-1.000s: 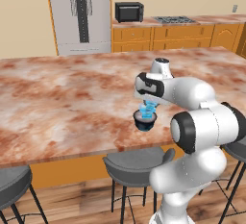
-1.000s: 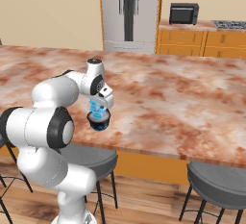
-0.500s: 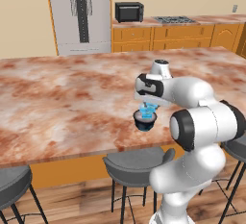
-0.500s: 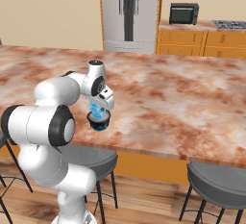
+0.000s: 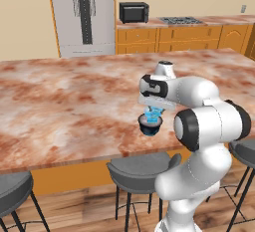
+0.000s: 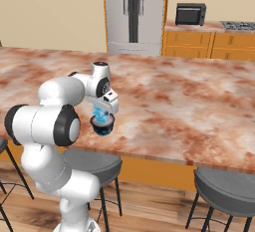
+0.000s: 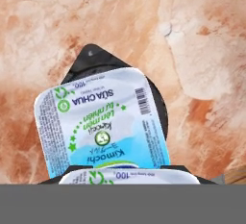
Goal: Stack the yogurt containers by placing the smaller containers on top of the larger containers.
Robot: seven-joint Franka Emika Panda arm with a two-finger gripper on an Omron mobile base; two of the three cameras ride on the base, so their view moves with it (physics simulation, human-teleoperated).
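1. Your gripper (image 5: 154, 108) is hanging just above the dark round cup (image 5: 150, 125), near the front edge of the marbled island counter (image 5: 69, 101). You cannot tell from these pictures whether the jaws are spread or closed on anything, since the fingers are hidden against the light-blue cup (image 5: 155, 112) in both base views.

2. In the hand view, one light-blue cup (image 7: 103, 122) is sitting squarely over the dark round cup (image 7: 91, 57), whose black rim is peeking out behind it on the upper left and right. A second white-topped blue cup (image 7: 129, 176) is showing as a sliver at the bottom edge, closer to the camera than the first, so it is probably the one you are carrying or have just set down.

3. The small cups are being centred over the dark cup because its wider top is the only stable seat for them; an off-centre drop would likely tip the squarish cup off the rim.

4. Compared with half a second ago, the arm has shifted a little, while the cups are sitting in the same spot beside the counter's front edge; the wrist may be a shade higher than a second ago, but the change is too slight to be sure of.

5. Beyond the dark cup, the counter is stretching back towards the refrigerator (image 5: 82, 14).
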